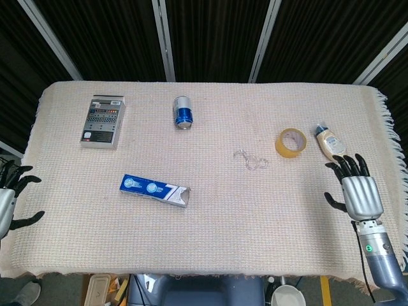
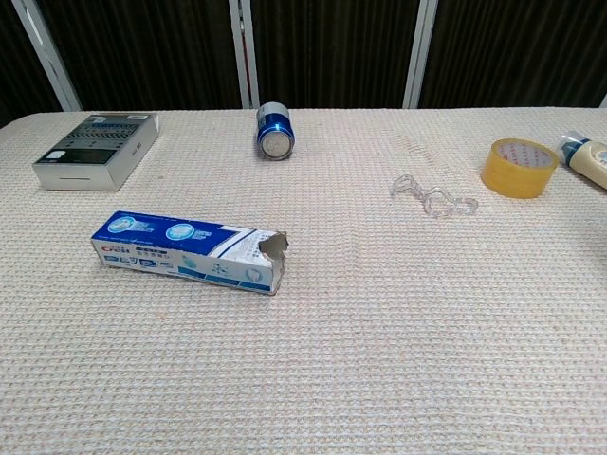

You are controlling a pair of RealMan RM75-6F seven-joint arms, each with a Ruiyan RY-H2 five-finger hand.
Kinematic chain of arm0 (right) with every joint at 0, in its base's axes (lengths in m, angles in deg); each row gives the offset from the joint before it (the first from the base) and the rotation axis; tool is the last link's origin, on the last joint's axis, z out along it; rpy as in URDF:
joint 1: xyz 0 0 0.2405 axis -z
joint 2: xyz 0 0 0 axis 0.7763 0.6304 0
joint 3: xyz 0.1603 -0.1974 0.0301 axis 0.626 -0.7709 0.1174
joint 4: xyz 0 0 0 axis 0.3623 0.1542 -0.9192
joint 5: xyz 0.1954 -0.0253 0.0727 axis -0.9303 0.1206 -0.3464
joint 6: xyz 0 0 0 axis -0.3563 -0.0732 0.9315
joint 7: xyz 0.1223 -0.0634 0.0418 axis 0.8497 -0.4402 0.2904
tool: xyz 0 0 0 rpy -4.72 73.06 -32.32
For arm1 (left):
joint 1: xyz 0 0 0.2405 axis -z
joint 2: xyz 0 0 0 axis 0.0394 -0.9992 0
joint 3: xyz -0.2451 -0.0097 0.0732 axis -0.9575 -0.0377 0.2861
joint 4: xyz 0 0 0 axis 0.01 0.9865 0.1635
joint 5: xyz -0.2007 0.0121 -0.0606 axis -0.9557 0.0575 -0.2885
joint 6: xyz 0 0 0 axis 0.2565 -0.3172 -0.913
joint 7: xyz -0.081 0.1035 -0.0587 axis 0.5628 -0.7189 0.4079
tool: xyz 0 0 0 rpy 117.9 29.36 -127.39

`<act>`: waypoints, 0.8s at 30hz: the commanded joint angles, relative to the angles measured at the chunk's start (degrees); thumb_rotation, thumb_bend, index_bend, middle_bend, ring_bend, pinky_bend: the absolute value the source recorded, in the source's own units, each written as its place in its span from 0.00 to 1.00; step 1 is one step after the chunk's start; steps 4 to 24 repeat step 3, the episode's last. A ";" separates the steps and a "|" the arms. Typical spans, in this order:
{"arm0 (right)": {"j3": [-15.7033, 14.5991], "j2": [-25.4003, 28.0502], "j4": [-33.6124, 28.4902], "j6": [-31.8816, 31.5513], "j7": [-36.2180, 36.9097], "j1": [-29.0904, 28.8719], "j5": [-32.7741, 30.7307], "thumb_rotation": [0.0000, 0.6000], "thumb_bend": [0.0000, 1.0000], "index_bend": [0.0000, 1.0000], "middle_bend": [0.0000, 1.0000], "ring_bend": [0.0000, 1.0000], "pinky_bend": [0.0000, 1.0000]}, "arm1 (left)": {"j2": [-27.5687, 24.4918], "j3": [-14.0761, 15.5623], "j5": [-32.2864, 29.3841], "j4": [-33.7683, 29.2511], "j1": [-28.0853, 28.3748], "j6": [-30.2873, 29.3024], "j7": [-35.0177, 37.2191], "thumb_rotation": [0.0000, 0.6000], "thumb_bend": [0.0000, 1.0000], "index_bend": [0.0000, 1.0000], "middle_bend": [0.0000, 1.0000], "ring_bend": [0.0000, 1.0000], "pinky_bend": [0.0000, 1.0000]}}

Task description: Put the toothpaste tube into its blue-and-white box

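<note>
The blue-and-white box (image 1: 155, 190) is lying torn-ended well right of the left hand (image 1: 7, 199), which is cropped, fingers spread, holding nothing. The right hand (image 1: 358, 191) is likewise hovering unclenched; no tube is showing.

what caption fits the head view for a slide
Both hands, left hand and right hand, open at table edges; blue-and-white box lies alone.

Bare cloth all around blue-and-white box (image 1: 155, 190); can (image 1: 183, 112), grey box (image 1: 102, 121), tape roll (image 1: 292, 141) well apart.
</note>
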 commanded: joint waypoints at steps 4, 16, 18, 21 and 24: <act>0.41 0.70 -0.99 0.73 -0.50 -0.05 -0.12 1.00 0.27 0.27 0.17 0.12 0.00 | 1.32 -1.20 -1.07 1.51 -0.97 0.68 -2.14 1.00 0.16 0.32 0.16 0.00 0.12; 0.41 0.70 -0.99 0.73 -0.50 -0.05 -0.12 1.00 0.27 0.27 0.17 0.12 0.00 | 1.32 -1.20 -1.07 1.51 -0.97 0.68 -2.14 1.00 0.16 0.32 0.16 0.00 0.12; 0.41 0.70 -0.99 0.73 -0.50 -0.05 -0.12 1.00 0.27 0.27 0.17 0.12 0.00 | 1.32 -1.20 -1.07 1.51 -0.97 0.68 -2.14 1.00 0.16 0.32 0.16 0.00 0.12; 0.41 0.70 -0.99 0.73 -0.50 -0.05 -0.12 1.00 0.27 0.27 0.17 0.12 0.00 | 1.32 -1.20 -1.07 1.51 -0.97 0.68 -2.14 1.00 0.16 0.32 0.16 0.00 0.12; 0.41 0.70 -0.99 0.73 -0.50 -0.05 -0.12 1.00 0.27 0.27 0.17 0.12 0.00 | 1.32 -1.20 -1.07 1.51 -0.97 0.68 -2.14 1.00 0.16 0.32 0.16 0.00 0.12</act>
